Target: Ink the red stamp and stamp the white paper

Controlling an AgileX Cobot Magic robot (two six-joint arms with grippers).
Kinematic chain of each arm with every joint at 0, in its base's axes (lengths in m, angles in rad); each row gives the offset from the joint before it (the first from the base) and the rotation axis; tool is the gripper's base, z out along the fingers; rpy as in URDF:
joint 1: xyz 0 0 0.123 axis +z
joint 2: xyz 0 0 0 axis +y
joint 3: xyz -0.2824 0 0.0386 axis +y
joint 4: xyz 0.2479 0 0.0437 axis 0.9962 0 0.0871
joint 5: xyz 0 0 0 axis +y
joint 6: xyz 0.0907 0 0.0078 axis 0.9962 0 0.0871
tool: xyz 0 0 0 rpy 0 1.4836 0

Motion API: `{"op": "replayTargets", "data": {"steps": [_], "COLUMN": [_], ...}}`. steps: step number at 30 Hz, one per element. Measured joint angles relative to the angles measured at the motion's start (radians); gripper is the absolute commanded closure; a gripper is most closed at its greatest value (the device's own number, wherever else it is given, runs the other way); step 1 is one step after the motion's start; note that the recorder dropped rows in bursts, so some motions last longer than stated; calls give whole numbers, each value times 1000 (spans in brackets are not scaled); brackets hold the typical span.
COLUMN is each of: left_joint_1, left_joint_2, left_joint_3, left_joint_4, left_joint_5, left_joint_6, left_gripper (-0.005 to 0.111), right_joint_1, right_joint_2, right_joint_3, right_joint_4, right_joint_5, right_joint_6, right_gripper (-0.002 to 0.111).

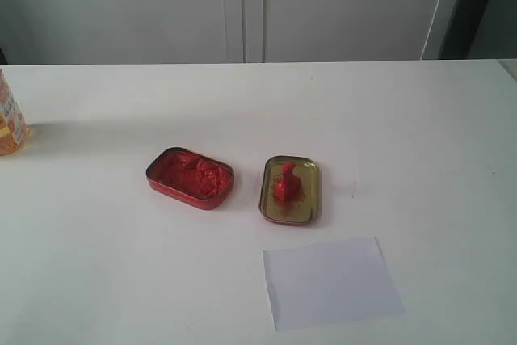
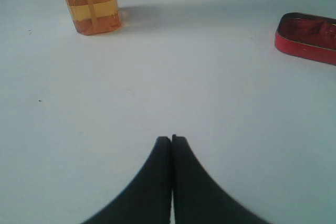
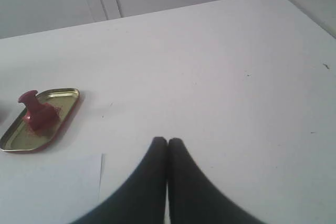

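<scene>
The red stamp stands upright in the gold-lined tin lid near the table's middle; the right wrist view shows the red stamp in the same lid. Left of it lies the red oval tin of red paste, whose end also shows as a red tin in the left wrist view. The white paper lies flat in front of the lid; its corner shows beside my right gripper. Both the right gripper and the left gripper are shut on nothing, over bare table. Neither arm shows in the exterior view.
An orange translucent bottle stands at the table's far left edge, also seen as an orange bottle ahead of the left gripper. Grey cabinet doors rise behind the white table.
</scene>
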Motion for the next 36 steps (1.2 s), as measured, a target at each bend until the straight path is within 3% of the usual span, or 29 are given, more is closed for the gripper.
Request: {"op": "replayTargets", "data": {"steps": [14, 26, 36], "left_joint_1": [0, 0, 0], "left_joint_2": [0, 0, 0], "left_joint_3": [0, 0, 0], "left_joint_4": [0, 0, 0], "left_joint_5": [0, 0, 0], "left_joint_6": [0, 0, 0], "left_gripper": [107, 107, 107], "right_joint_1": [0, 0, 0], "right_joint_2": [0, 0, 0], "right_joint_3": [0, 0, 0], "right_joint_4": [0, 0, 0], "right_joint_5": [-7, -464, -491], "right_joint_6": [0, 2, 2], "right_gripper": [108, 108, 108]}}
